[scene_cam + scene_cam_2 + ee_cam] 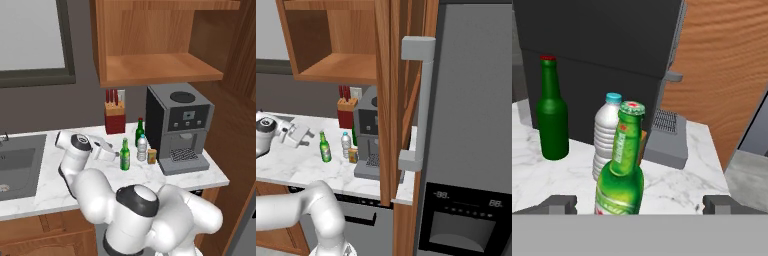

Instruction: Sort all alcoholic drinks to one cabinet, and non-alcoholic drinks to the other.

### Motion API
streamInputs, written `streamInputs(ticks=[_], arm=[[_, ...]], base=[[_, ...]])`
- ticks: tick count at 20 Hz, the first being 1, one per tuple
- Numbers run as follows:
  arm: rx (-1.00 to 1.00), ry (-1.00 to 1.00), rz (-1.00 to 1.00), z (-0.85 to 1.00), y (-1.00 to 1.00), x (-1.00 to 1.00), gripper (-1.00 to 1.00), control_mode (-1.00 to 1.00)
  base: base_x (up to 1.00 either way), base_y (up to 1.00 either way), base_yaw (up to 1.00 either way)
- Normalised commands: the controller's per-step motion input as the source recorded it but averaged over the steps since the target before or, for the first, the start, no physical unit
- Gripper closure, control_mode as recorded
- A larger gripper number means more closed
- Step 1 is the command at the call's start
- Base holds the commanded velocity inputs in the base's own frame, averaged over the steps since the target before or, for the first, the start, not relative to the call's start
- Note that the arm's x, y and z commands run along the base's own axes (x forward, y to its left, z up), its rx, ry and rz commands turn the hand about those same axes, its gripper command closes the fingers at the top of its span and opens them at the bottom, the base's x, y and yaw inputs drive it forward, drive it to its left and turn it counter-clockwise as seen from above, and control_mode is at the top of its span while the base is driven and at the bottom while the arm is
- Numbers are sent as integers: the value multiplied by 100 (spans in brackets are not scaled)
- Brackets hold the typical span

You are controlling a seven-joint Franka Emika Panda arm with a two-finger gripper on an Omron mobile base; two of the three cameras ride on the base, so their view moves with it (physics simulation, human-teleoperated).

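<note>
Low over counter [40,186], our gripper [114,155] wide open, holding nothing, aimed at bright green bottle [125,155] just ahead, ready to grab. Behind it water bottle [142,148], dark green bottle [140,132], beside coffee machine [180,127]. Wide cabinet [160,67] waits above.

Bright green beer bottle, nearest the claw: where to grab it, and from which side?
Grip the bright green beer bottle around its round body below the shoulder, coming in level from the sink side, where the open claw already faces it. It stands upright, and the neck is slimmer. The water bottle and dark green bottle stand behind it, so stop short.
</note>
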Motion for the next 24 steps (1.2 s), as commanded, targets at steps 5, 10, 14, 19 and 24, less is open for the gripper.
streamInputs(ticks=[5,10,14,19,24], arm=[[0,0,1,-12,-1,11,-100,-100],[0,0,0,-10,-2,9,-100,-100],[0,0,0,-6,-4,5,-100,-100],[-1,0,0,0,-11,0,-100,-100],[-2,0,0,0,-12,0,-100,-100]], base=[[0,0,0],[0,0,0],[0,0,0],[0,0,0],[0,0,0]])
